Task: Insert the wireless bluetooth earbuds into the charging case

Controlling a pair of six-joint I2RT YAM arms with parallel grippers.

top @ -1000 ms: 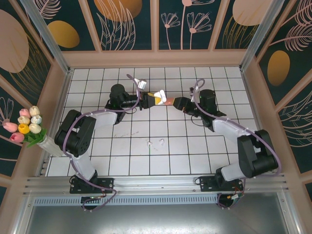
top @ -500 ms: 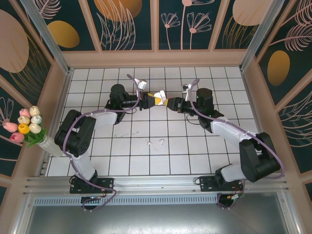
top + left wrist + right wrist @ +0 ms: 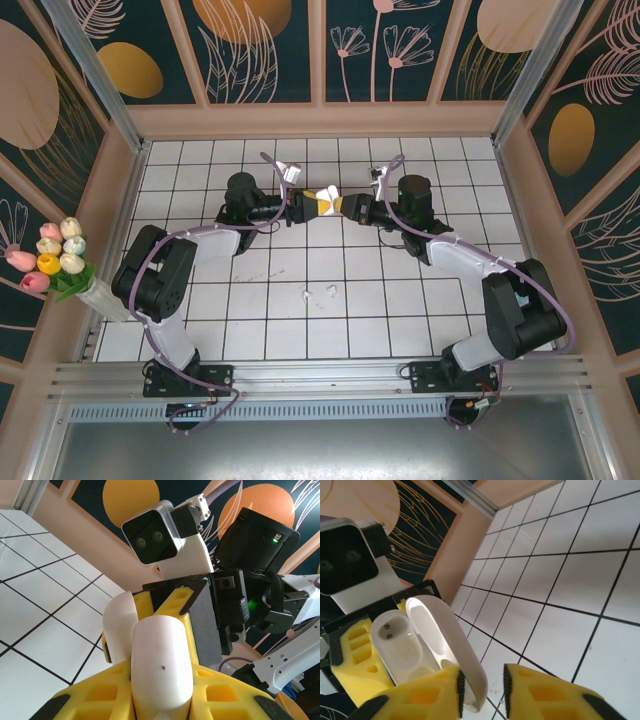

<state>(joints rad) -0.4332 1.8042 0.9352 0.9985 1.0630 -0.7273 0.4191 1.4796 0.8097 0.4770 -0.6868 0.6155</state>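
- The left gripper point(image 3: 308, 205) is clamped on the white charging case point(image 3: 162, 665), its yellow fingers point(image 3: 90, 700) pressing the case body from both sides and holding it above the white tiled desk point(image 3: 250, 330).
- The case's lid point(image 3: 445, 640) is swung open and stands out from the body on the side facing the right gripper point(image 3: 483, 690).
- The right gripper meets the left one tip to tip, with the lid's rim lying between its two yellow fingers point(image 3: 545, 692).
- Its jaws are a little apart. One pad lies against the lid, and a thin gap shows between the lid and the other pad.
- In the right wrist view, a well point(image 3: 387, 630) in the case body, with small metal contacts at its bottom, lies just beyond that gripper's fingertips.
- A white earbud point(image 3: 305, 295) lies on the desk well apart from both grippers, on the side toward the arm bases.
- A second white earbud point(image 3: 331, 291) lies just beside the first, about as far from either gripper.
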